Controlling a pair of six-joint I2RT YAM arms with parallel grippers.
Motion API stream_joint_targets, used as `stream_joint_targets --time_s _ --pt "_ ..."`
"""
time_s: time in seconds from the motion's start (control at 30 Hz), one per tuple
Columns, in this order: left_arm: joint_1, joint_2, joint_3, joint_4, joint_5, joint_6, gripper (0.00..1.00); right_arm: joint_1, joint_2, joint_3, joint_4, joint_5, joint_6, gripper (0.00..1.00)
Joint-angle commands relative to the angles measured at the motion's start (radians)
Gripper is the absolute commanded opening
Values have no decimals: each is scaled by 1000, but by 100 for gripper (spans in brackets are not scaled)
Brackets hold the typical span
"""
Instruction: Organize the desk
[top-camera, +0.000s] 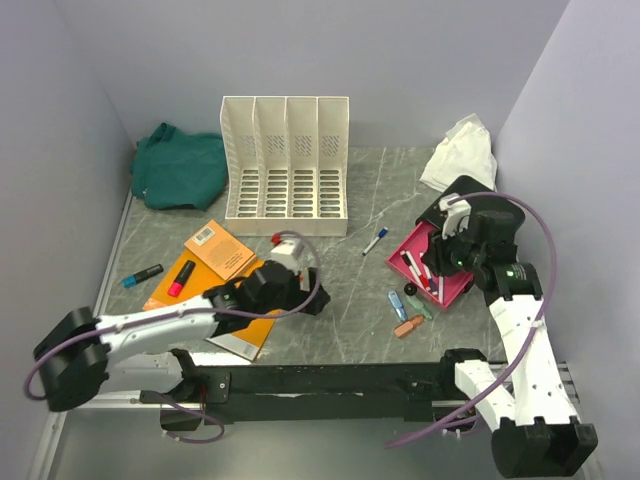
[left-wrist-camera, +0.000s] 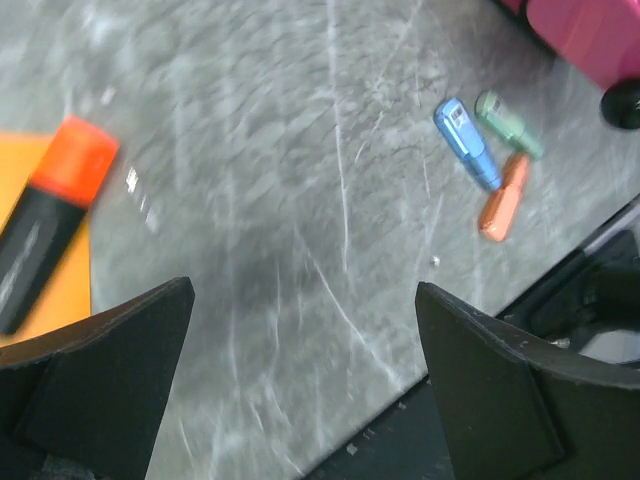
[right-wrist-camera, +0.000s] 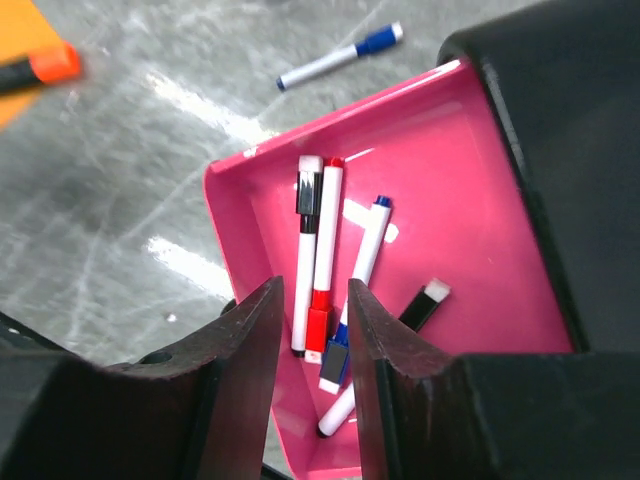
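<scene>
- Desk (top-camera: 380, 205): dark veined stone between pale walls, under everything else.
- White file sorter (top-camera: 286, 165) upright at back centre; green cloth (top-camera: 180, 168) bunched to its left, white cloth (top-camera: 460, 150) in the far right corner.
- Orange notebook (top-camera: 218, 250) flat at front left.
- Pink tray (right-wrist-camera: 440, 150) at right, several markers (right-wrist-camera: 328, 230) lying inside.
- Left gripper (left-wrist-camera: 303, 290) over bare stone, fingers spread wide, holding nothing.
- Right gripper (right-wrist-camera: 312, 300) above the tray, fingers narrowly parted, seemingly gripping nothing.
- Blue, green and orange small pieces (left-wrist-camera: 467, 143) clustered just beside the tray.
</scene>
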Motion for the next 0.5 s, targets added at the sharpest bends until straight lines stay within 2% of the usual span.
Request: stream_joint_targets --time_s 0.0,0.17,0.47 --pt "7 187 176 69 97 244 99 -93 -42 42 13 -205 -27 40" --pt "13 464 434 6 126 415 90 -142 -71 28 19 -264 -22 41" --pt "85 784 753 -137 175 455 71 -233 -134 13 28 -344 -12 41"
